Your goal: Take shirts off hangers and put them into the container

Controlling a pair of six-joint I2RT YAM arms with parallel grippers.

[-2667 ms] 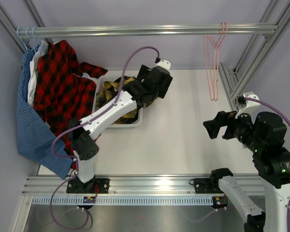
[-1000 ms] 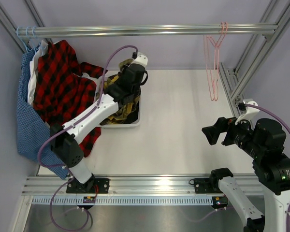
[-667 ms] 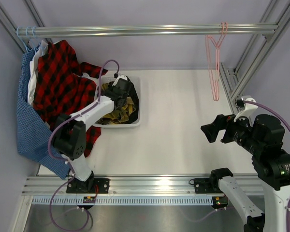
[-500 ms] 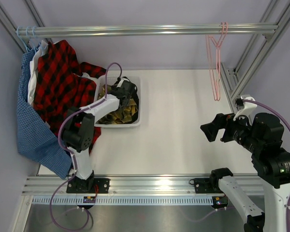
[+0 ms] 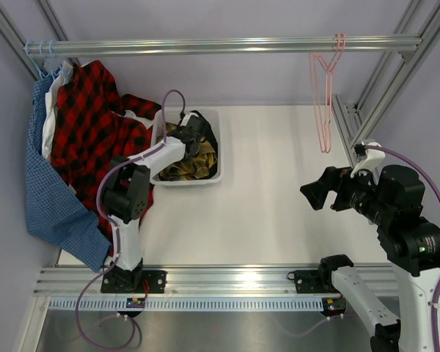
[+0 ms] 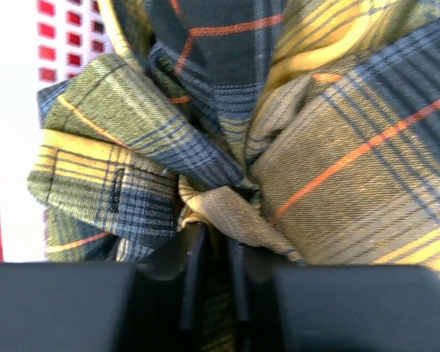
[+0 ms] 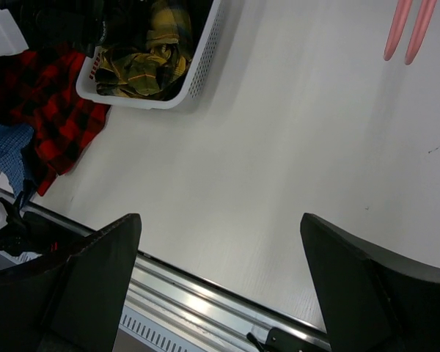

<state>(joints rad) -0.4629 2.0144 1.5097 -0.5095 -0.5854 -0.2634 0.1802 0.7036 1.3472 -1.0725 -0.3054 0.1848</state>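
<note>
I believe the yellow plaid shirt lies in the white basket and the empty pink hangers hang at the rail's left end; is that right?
No: the top external view shows the empty pink hangers at the rail's right end. The yellow plaid shirt does lie in the white basket.

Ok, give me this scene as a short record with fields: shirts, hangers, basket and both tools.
container: white perforated plastic laundry basket, on the white table, left of centre
in container: yellow-and-black plaid shirt, crumpled
pink wire hangers: two, bare, on the metal rail at right
left tool: down in the basket against the plaid shirt; grip unclear
right tool: open, empty, above the table
elsewhere: red-and-black plaid shirt and blue checked shirt, hanging at far left
</note>
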